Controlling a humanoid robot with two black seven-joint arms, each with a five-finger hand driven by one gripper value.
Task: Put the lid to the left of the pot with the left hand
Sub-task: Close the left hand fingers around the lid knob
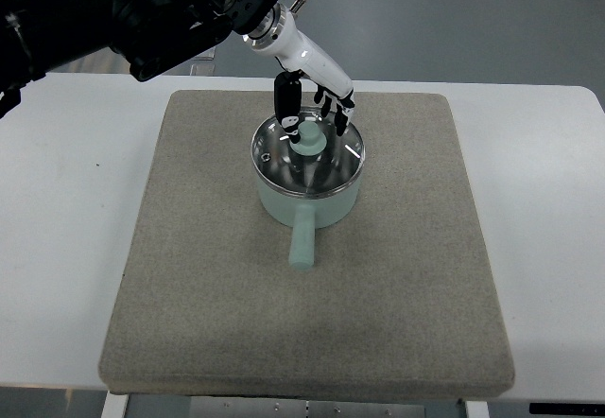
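Lid (307,156), clear glass w/ mint knob, on pot (304,206); left hand (312,96) fingers apart.

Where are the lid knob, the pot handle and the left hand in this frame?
lid knob (308,139), top view, on its round mint top.
pot handle (302,240), top view, midway along the handle pointing toward the camera.
left hand (317,96), top view, on the white back of the hand above the lid.
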